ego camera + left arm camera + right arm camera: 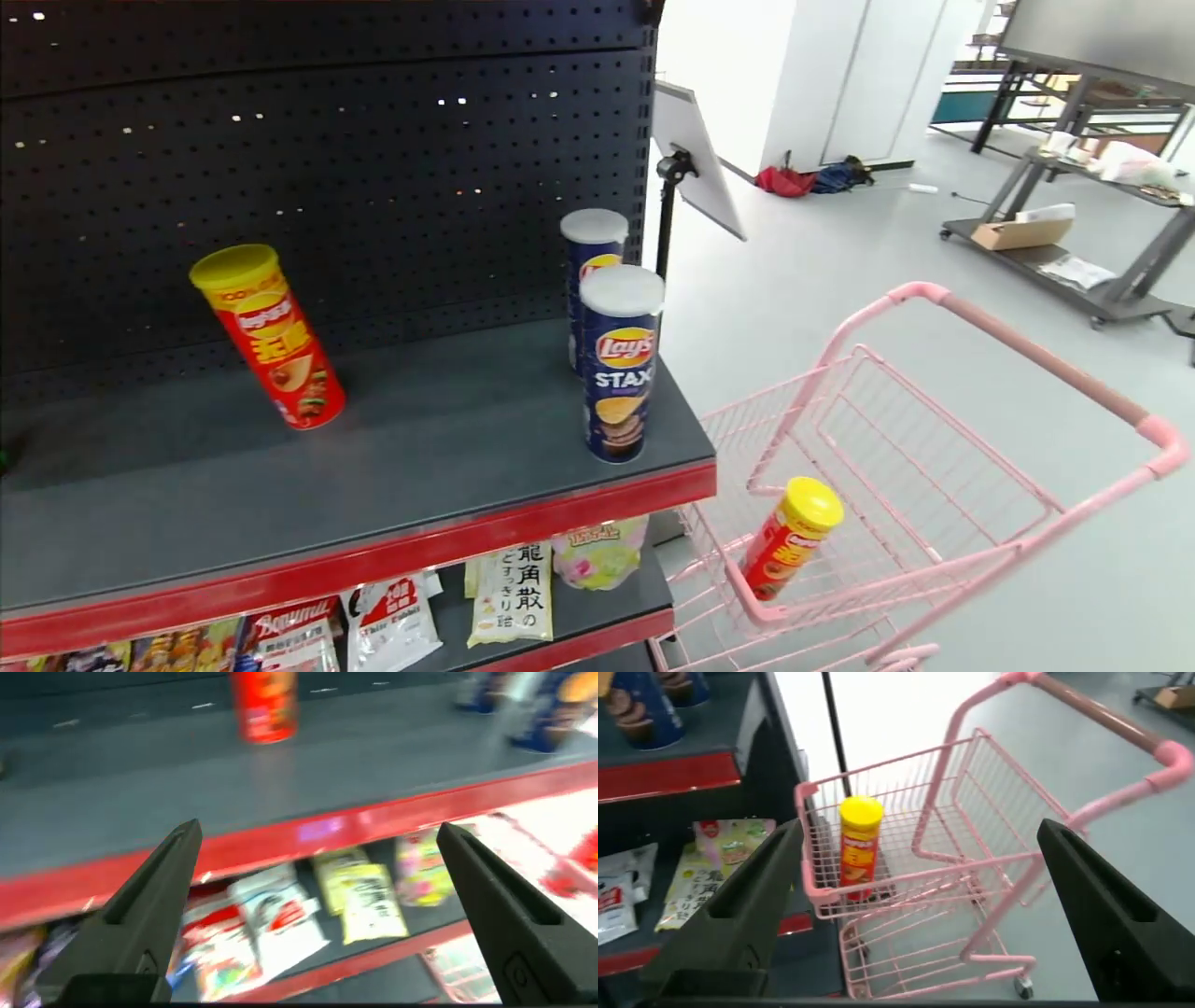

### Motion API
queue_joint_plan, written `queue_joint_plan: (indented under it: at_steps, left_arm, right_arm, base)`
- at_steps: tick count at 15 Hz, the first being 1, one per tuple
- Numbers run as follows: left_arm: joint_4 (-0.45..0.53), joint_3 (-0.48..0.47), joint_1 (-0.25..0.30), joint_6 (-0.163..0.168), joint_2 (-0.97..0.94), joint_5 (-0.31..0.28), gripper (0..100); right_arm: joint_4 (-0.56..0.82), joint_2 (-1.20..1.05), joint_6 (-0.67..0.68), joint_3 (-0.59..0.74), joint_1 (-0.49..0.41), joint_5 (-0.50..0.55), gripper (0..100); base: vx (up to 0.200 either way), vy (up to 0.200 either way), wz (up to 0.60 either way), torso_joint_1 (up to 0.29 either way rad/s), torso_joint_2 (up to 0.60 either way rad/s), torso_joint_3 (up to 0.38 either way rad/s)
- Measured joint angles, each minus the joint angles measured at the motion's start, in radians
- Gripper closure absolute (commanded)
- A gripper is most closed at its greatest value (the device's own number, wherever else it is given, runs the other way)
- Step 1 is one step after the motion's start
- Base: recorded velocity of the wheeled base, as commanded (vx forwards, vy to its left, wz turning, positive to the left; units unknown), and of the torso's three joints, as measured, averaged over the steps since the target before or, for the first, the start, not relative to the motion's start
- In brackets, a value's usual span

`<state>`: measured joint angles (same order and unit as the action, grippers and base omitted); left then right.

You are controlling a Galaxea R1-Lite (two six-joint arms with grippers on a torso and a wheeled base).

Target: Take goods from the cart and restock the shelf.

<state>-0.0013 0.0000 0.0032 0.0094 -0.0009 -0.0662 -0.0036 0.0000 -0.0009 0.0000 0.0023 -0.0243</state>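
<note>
Left jaws are spread wide with nothing between them, hovering in front of the red front edge of the shelf (420,439). Through the gap you can see snack bags (271,929) lying on the lower level.

Right jaws are just as wide open and just as empty, facing the pink cart (1027,350), which is parked just beside the shelf's right end.

Up on the shelf, a red can (271,336) with a yellow lid stands toward the left, close to the black pegboard back (373,168). Over at the right end, a front blue can (621,364) stands near the front corner. A back blue can (592,247) is right behind it, though I can't tell whether the two touch.

In the cart's basket, a second red can (792,539) with a yellow lid sits in the corner nearest the shelf. It's well apart from both sets of jaws.
</note>
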Motion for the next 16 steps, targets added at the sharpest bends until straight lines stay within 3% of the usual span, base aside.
queue_joint_plan:
  at_steps: [7,16]
  left_arm:
    - [0.0,0.0,-0.001,0.0,0.0,0.0,0]
    - [0.0,0.0,-0.001,0.0,0.0,0.0,0]
  right_arm:
    - [0.0,0.0,0.0,0.0,0.0,0.003,0]
    - [0.0,0.0,0.001,0.0,0.0,0.005,0]
  base:
    - [0.0,0.0,-0.09,0.0,0.0,0.0]
    - [0.0,0.0,0.0,-0.134,0.33,0.186]
